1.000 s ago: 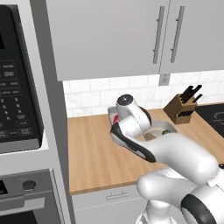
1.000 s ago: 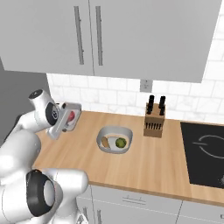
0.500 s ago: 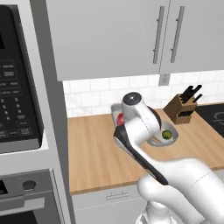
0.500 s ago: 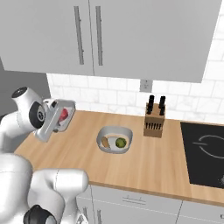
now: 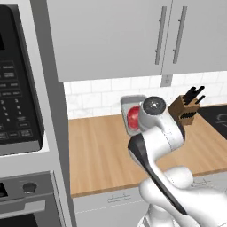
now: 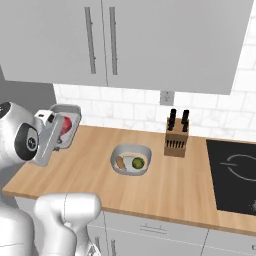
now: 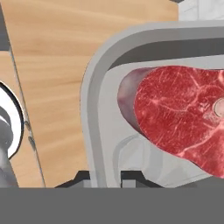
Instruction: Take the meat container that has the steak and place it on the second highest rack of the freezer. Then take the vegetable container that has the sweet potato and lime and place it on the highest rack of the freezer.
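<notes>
The gripper is closed on the rim of the meat container, held tilted above the worktop with the steak inside. This is the carrying step of the first placement; next it likely needs swinging toward the freezer's second-highest rack.

Grey wall cabinets over white tiles; wood counter (cooktop inset).
</notes>
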